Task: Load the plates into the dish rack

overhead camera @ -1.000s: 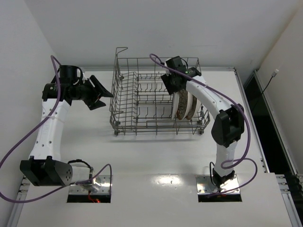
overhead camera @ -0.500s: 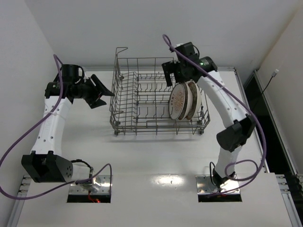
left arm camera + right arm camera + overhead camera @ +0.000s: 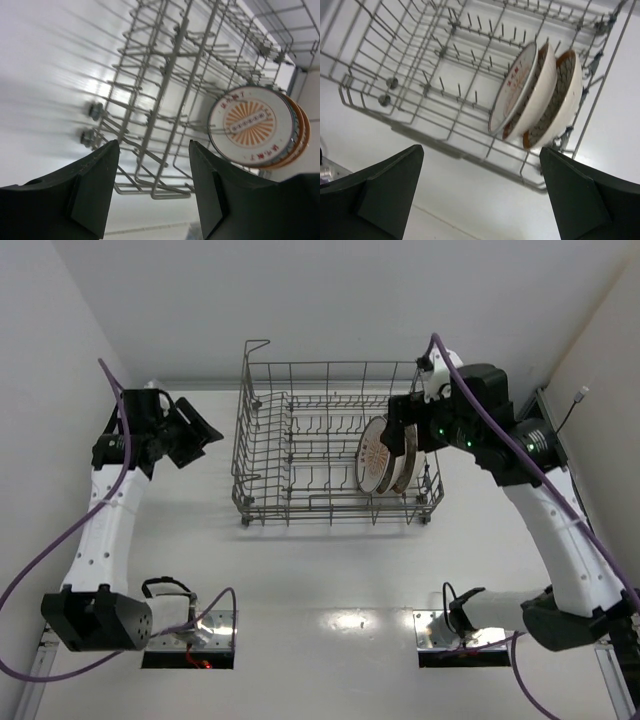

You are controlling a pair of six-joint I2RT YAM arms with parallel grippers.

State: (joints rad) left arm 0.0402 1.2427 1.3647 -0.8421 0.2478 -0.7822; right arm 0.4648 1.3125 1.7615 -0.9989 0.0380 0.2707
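Three plates [image 3: 386, 454] stand on edge at the right end of the dish rack [image 3: 300, 502]. They are packed close together and lean the same way, propped by the upright tines. The white plate with the orange sunburst [image 3: 248, 125] faces the empty left part of the rack. The two brown-rimmed plates [image 3: 555, 105] sit behind it, nearer the rack's right wall. Standing them in the tines keeps them from rolling or lying flat, and it leaves most of the rack free.

The right gripper [image 3: 481, 149] hangs above the rack's right end with its jaws spread wide, and it grips nothing. The left gripper [image 3: 153, 145] is held well to the left of the rack. Its jaws are partly apart and also empty, and it points toward the rack from outside. With no plate outside the rack in these views, the loading looks complete.

The rack rests on a plain white bench [image 3: 330, 570] with a slight sheen, and its small feet touch the surface. White walls close in the back and the left side. Purple cables [image 3: 40, 560] loop from both arms.
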